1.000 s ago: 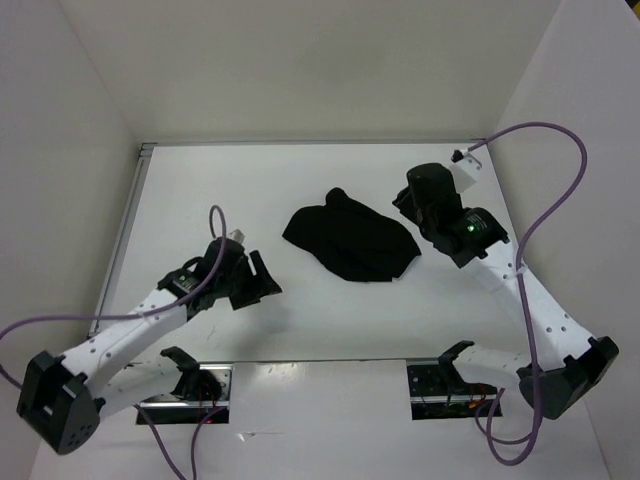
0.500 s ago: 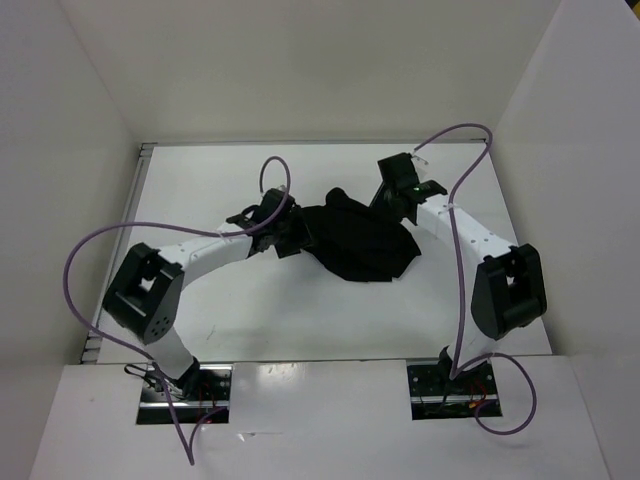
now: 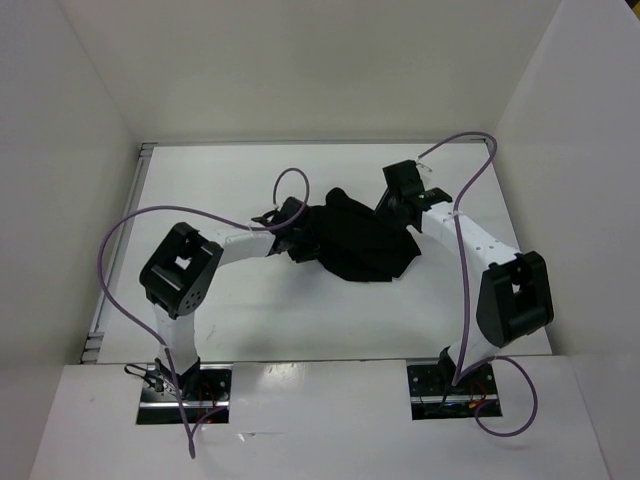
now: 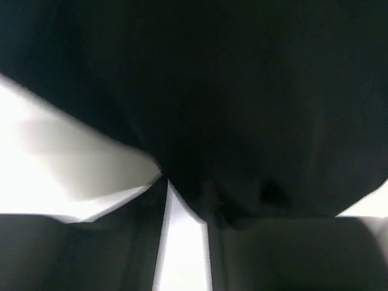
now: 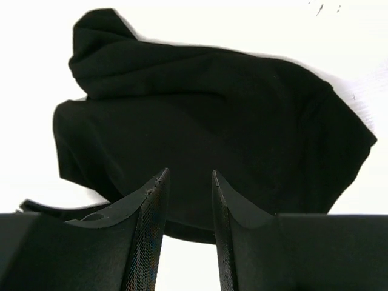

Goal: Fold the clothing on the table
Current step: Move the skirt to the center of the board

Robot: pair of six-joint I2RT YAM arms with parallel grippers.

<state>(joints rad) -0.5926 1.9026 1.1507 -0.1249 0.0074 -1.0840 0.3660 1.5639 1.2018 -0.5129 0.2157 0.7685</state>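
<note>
So the clothing (image 3: 358, 245) sits roughly mid-bench as a crumpled black lump, nowhere near flat, with one floppy bit poking out toward the far side. The bench (image 3: 200, 180) around it is plain white, so at least the outline is easy to read.

Both arms are reached in from opposite sides, and I think that's the whole point of the pose: you can't fold a wad, so you pin two edges and spread it first. The left gripper (image 3: 300, 238) is right at the left edge of the fabric. On its wrist view everything is dark and blurry. There's a thin sliver of white between its fingers and cloth bunched at the tips, but I honestly can't tell whether it has a pinch or is just nosing in.

The right gripper (image 5: 189, 176) is at the far right corner of the pile, angled down at it, with its fingers apart and nothing between them. The cloth lies well below the tips, so it looks lined up for a grab rather than holding anything.

My guess is this is the grab-the-edges stage, with no folding done yet. The main risk is pinching several layers at once, since the edge is all rumpled.
</note>
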